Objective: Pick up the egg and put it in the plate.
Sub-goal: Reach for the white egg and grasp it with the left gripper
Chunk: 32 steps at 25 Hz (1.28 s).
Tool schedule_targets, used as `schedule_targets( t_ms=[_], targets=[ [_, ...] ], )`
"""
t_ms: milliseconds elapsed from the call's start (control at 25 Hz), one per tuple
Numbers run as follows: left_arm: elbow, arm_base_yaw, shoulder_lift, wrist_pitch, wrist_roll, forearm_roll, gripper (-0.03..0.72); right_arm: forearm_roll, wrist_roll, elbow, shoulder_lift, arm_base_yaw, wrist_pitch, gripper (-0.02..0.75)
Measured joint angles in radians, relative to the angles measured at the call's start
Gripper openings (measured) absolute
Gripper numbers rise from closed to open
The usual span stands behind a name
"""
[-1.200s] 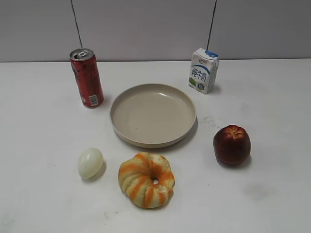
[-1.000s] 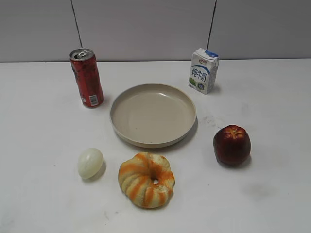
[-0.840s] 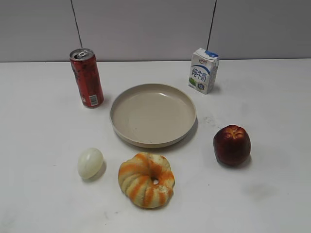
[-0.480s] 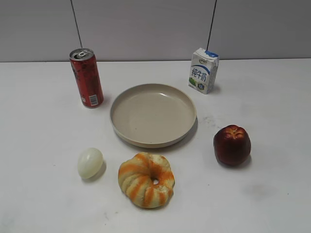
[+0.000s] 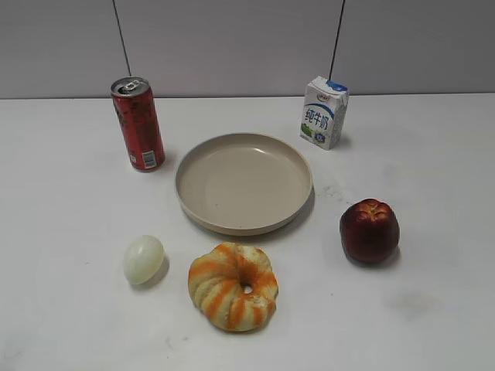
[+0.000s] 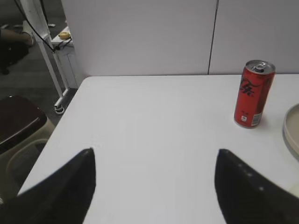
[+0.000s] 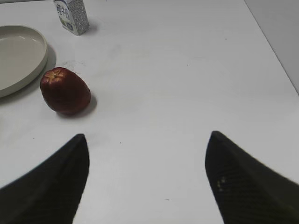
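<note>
The pale cream egg (image 5: 144, 259) lies on the white table, front left of the beige plate (image 5: 244, 182), which stands empty in the middle. The plate's rim also shows in the left wrist view (image 6: 292, 135) and the right wrist view (image 7: 21, 58). Neither gripper shows in the exterior view. My left gripper (image 6: 154, 151) is open and empty over bare table at the left end. My right gripper (image 7: 147, 137) is open and empty over bare table at the right end. The egg just shows at the right edge of the left wrist view.
A red can (image 5: 138, 124) stands left of the plate and shows in the left wrist view (image 6: 252, 93). A milk carton (image 5: 324, 113) stands behind right. A red apple (image 5: 370, 230) lies right. An orange-striped ring of bread lies in front. The table's left edge (image 6: 60, 126) drops to the floor.
</note>
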Motion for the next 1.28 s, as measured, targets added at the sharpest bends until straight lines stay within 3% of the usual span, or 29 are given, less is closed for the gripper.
schedule_targets(
  t_ms=[240,480,920,1280],
  targets=[
    [-0.03,-0.027,0.299,-0.042,0.003,-0.116,0.639,0.0,0.0,0.0,0.0,0.0,0.0,0.585],
    [-0.15,-0.117,0.632,-0.007,0.07,-0.239,0.642,0.0,0.0,0.0,0.0,0.0,0.0,0.585],
    [-0.426,-0.421,1.153,0.079,0.076,-0.247,0.627,0.0,0.0,0.0,0.0,0.0,0.0,0.585],
    [-0.471,-0.527,1.491,0.003,0.076,-0.256,0.613,0.0,0.0,0.0,0.0,0.0,0.0,0.585]
  ],
)
